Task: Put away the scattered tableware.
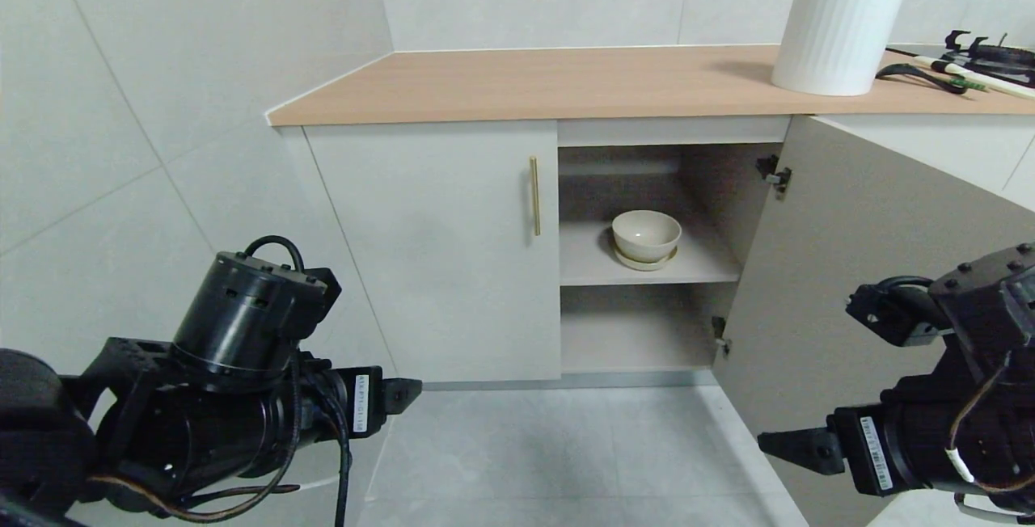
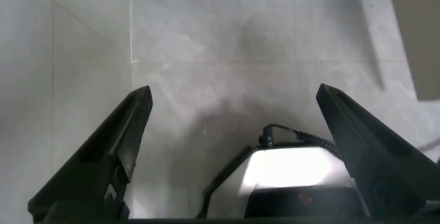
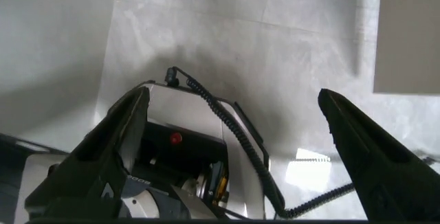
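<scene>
We are holding our left gripper (image 1: 400, 392) low over the pale tiled floor (image 1: 566, 446). Its wrist camera is showing the two dark fingers (image 2: 127, 138) spread wide apart with nothing between them. Our right gripper (image 1: 772, 440) is hanging at about the same height. It too is standing released and empty, its fingers (image 3: 357, 141) splayed above the floor. Just beyond the right gripper, the open cabinet door (image 1: 849, 268) is standing out toward us, showing its plain inner face.

Beyond both grippers and higher than them, we are looking into the open compartment of the cabinet (image 1: 671, 131). The bowl (image 1: 646, 234) is sitting upright on the upper shelf (image 1: 707, 263), ahead of the gap between the grippers and nearer the right one's side, well apart from both. It is showing as a small round cream bowl with a smooth, bare inside. It is resting on a shallow plate (image 1: 644, 263) of the same cream colour, whose rim is peeking out beneath it. Ahead of the left gripper, the other door (image 1: 437, 252) is standing shut, with a slim brass handle (image 1: 534, 196) at its edge.

Farthest off and above everything, the wooden countertop (image 1: 525, 82) is carrying a tall white ribbed cylinder (image 1: 842, 22). Past it, on the right gripper's side, a few long utensils (image 1: 990, 82) are lying, dark and pale, and we are not making them out clearly.
</scene>
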